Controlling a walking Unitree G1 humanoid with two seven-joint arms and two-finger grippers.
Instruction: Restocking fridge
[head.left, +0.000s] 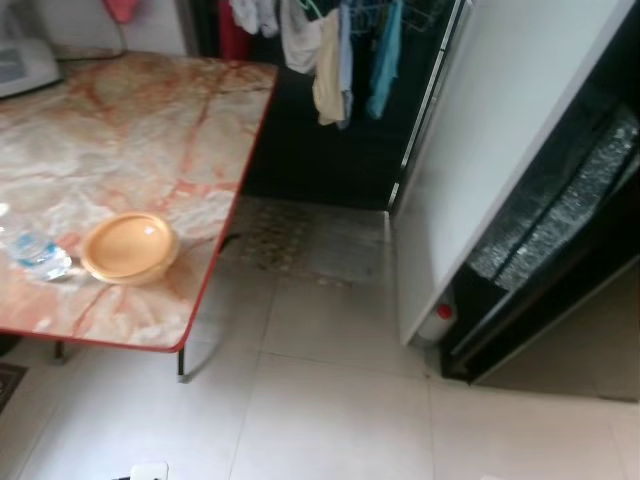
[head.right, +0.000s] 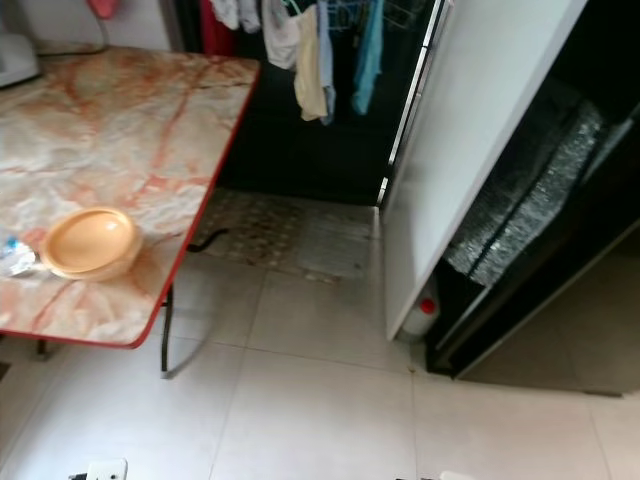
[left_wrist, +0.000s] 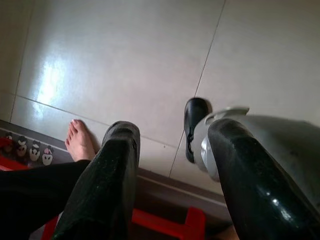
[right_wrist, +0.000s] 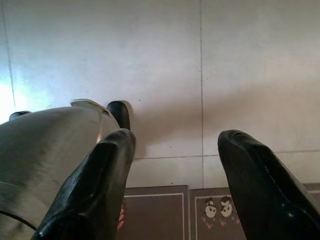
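I'm seeing the clear plastic water bottle (head.left: 40, 255) lying on the marble-patterned bench (head.left: 120, 130) off my left, so the left tool (left_wrist: 170, 185), fingers apart like the right tool (right_wrist: 175, 185), hangs nearer.

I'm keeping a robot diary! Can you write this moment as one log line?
stage: approaching fridge | table: round orange plastic bowl, clear plastic water bottle | tall white panel: beside a gap | left pincer: open, idle | right pincer: open, idle

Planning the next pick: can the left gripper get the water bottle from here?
Probably not yet. The left gripper hangs open toward the floor tiles, while the bottle lies on the table beside the bowl, off to the robot's left.
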